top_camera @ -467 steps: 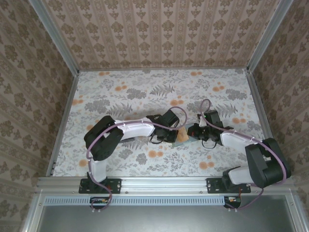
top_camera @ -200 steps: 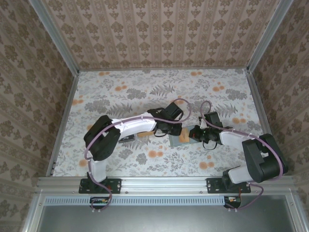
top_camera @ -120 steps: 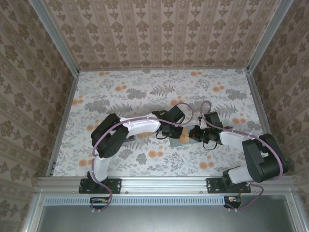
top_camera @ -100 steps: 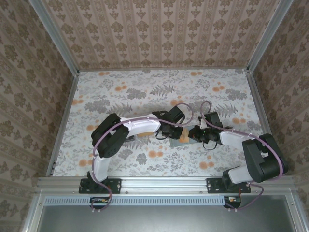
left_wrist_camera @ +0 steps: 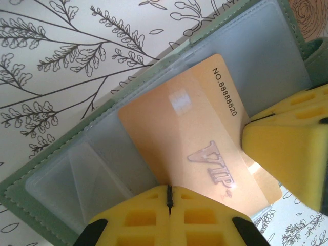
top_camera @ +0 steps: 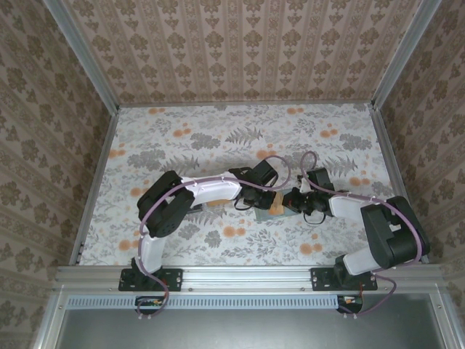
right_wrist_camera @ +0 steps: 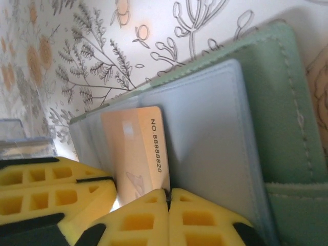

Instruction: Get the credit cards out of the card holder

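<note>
Now, left tool [left_wrist_camera: 168,190]: we see its two yellow pads pressed flat together with no gap along the seam and nothing between them. The tips sit against the near edge of the tan-orange card [left_wrist_camera: 195,138].
Right tool [right_wrist_camera: 168,193]: likewise closed, pad to pad, with its tips meeting the same card from another side. Whether either tool presses on the card or merely touches it, we cannot tell.
Tools together: from above we find them nose to nose near the middle of the counter [top_camera: 182,138], with an orange patch between them. In the left wrist view the right tool's pad sits just beside the card's right edge.
Card: it lies face up and tilted in the left wrist view, printed "NO.88888820" with a silver "VIP" and a bright glare across it.
Card holder [right_wrist_camera: 277,97]: open on the counter with its blue-grey pockets up — the grey-green outside shows as a stitched border round them. The card lies in it, and part of it looks veiled by a translucent pocket.
Counter: white, printed with grey ferns and orange flowers — we see it past the holder's far edge in both wrist views.
</note>
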You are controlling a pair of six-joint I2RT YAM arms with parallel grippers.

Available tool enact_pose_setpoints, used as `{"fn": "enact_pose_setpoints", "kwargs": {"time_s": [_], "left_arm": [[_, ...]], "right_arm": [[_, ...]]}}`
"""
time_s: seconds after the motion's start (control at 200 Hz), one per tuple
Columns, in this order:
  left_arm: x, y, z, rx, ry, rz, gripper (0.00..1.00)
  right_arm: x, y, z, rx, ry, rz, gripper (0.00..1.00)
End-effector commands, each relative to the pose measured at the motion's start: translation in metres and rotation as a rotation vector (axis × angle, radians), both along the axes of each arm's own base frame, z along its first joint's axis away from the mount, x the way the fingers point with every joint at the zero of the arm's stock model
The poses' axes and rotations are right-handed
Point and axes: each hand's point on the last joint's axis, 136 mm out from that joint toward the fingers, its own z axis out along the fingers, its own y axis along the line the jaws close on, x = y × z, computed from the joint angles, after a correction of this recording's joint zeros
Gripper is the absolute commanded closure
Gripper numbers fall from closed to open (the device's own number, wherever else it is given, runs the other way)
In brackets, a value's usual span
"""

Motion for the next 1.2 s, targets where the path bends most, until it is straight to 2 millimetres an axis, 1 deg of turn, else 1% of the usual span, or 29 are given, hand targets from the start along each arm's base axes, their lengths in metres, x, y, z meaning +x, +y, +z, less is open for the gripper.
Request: {"fn": "enact_pose_setpoints", "kwargs": {"time_s": [0.0, 0.1, 0.13, 0.14, 0.15, 0.29, 0.34, 0.4, 0.525, 0.635, 0.69, 0.765, 0.815, 0.865, 0.955, 1.0, 1.04, 1.055, 1.085, 1.11, 1.14, 1.165, 1.19], "left_arm": [[-0.017, 0.017, -0.025, 0.077, 0.057, -0.009, 0.98], [-0.017, 0.018, -0.024, 0.08, 0.053, -0.012, 0.98], [-0.016, 0.018, -0.024, 0.08, 0.052, -0.011, 0.98], [-0.016, 0.019, -0.024, 0.082, 0.053, -0.01, 0.98], [-0.016, 0.019, -0.024, 0.081, 0.052, -0.011, 0.98], [-0.016, 0.02, -0.023, 0.082, 0.05, -0.01, 0.98], [-0.016, 0.02, -0.022, 0.081, 0.047, -0.009, 0.98], [-0.015, 0.02, -0.021, 0.078, 0.046, -0.008, 0.98], [-0.014, 0.018, -0.014, 0.065, 0.038, -0.012, 0.98], [-0.012, 0.014, -0.002, 0.043, 0.023, -0.014, 0.97], [-0.011, 0.011, 0.007, 0.025, 0.013, -0.016, 0.95], [-0.009, 0.007, 0.023, -0.005, -0.009, -0.02, 0.89], [-0.007, 0.004, 0.035, -0.03, -0.024, -0.018, 0.82], [-0.005, 0.003, 0.049, -0.058, -0.049, -0.011, 0.74], [0.0, 0.005, 0.079, -0.101, -0.11, 0.008, 0.56], [0.003, 0.01, 0.092, -0.115, -0.144, 0.025, 0.49], [0.005, 0.016, 0.105, -0.126, -0.175, 0.042, 0.47], [0.006, 0.018, 0.11, -0.132, -0.187, 0.049, 0.43], [0.008, 0.024, 0.117, -0.137, -0.211, 0.065, 0.42], [0.008, 0.03, 0.125, -0.142, -0.23, 0.079, 0.38], [0.01, 0.038, 0.133, -0.146, -0.253, 0.101, 0.36], [0.011, 0.046, 0.137, -0.145, -0.271, 0.119, 0.29], [0.012, 0.053, 0.144, -0.151, -0.291, 0.139, 0.27]], "right_arm": [[-0.002, -0.007, -0.004, -0.034, 0.013, -0.021, 1.0], [-0.004, -0.022, -0.003, -0.087, 0.006, -0.067, 1.0], [-0.006, -0.026, -0.006, -0.099, 0.018, -0.082, 1.0], [-0.004, -0.028, 0.0, -0.097, -0.002, -0.089, 1.0], [-0.004, -0.029, 0.001, -0.099, -0.007, -0.093, 1.0], [-0.007, -0.048, 0.01, -0.116, -0.027, -0.161, 1.0], [-0.008, -0.05, 0.014, -0.11, -0.04, -0.17, 1.0], [-0.009, -0.049, 0.02, -0.091, -0.061, -0.163, 1.0], [-0.011, -0.049, 0.032, -0.084, -0.088, -0.163, 1.0], [-0.014, -0.054, 0.045, -0.093, -0.127, -0.178, 1.0], [-0.016, -0.055, 0.053, -0.094, -0.151, -0.179, 1.0], [-0.018, -0.055, 0.064, -0.09, -0.176, -0.177, 1.0], [-0.02, -0.055, 0.07, -0.083, -0.193, -0.172, 1.0], [-0.021, -0.053, 0.077, -0.074, -0.211, -0.164, 1.0], [-0.022, -0.05, 0.089, -0.065, -0.242, -0.143, 1.0], [-0.022, -0.048, 0.095, -0.065, -0.259, -0.128, 1.0], [-0.022, -0.046, 0.101, -0.068, -0.277, -0.113, 1.0], [-0.022, -0.045, 0.104, -0.07, -0.284, -0.109, 1.0], [-0.021, -0.043, 0.108, -0.073, -0.297, -0.098, 1.0], [-0.021, -0.04, 0.111, -0.074, -0.307, -0.085, 1.0], [-0.02, -0.036, 0.116, -0.079, -0.323, -0.066, 1.0], [-0.019, -0.032, 0.12, -0.083, -0.333, -0.052, 1.0], [-0.018, -0.028, 0.124, -0.089, -0.345, -0.033, 1.0]]}}
